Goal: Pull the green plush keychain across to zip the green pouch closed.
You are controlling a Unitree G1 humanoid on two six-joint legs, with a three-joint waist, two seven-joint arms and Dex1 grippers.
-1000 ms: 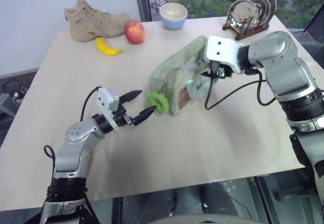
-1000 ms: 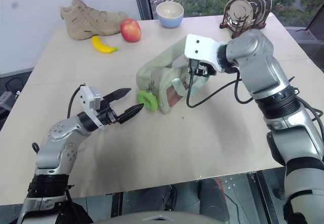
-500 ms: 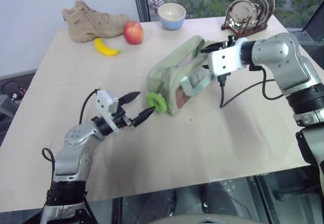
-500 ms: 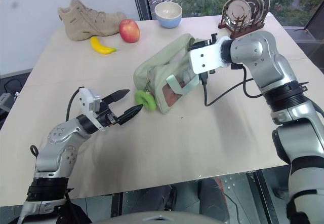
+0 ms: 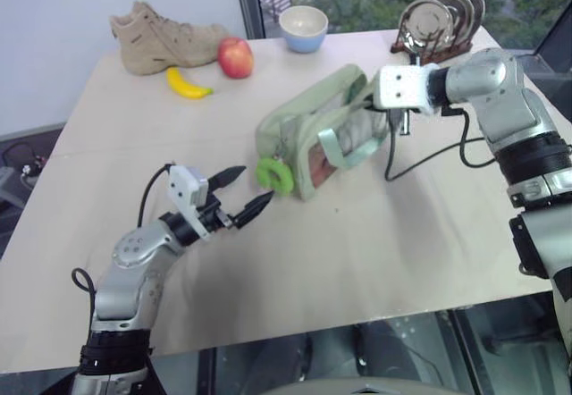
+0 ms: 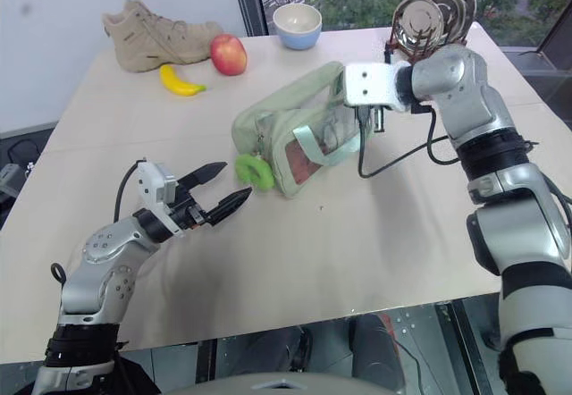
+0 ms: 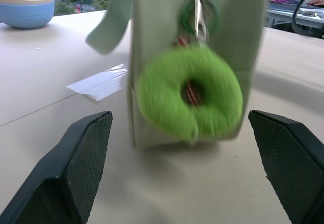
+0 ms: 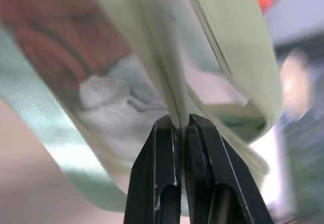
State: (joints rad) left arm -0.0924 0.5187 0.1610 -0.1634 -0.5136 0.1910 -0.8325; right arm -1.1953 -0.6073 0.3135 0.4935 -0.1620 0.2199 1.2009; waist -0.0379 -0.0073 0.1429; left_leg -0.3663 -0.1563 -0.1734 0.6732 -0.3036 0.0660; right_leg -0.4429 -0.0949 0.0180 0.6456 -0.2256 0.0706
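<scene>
The right gripper (image 8: 179, 125) pinches the green pouch (image 5: 308, 127) and the cloth can be seen running in between its tips. In the left wrist view the green plush keychain (image 7: 188, 91) looks fuzzy and blurred, and the pouch's top is cut off by the picture's edge. The pouch's far end sits behind the right arm.

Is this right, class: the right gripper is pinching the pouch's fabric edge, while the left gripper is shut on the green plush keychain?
Not quite. The left gripper is open and holds nothing: in the left wrist view the green plush keychain hangs free between its spread fingers. The rest stands: the right wrist view shows the right gripper shut on the fabric edge of the green pouch.
</scene>
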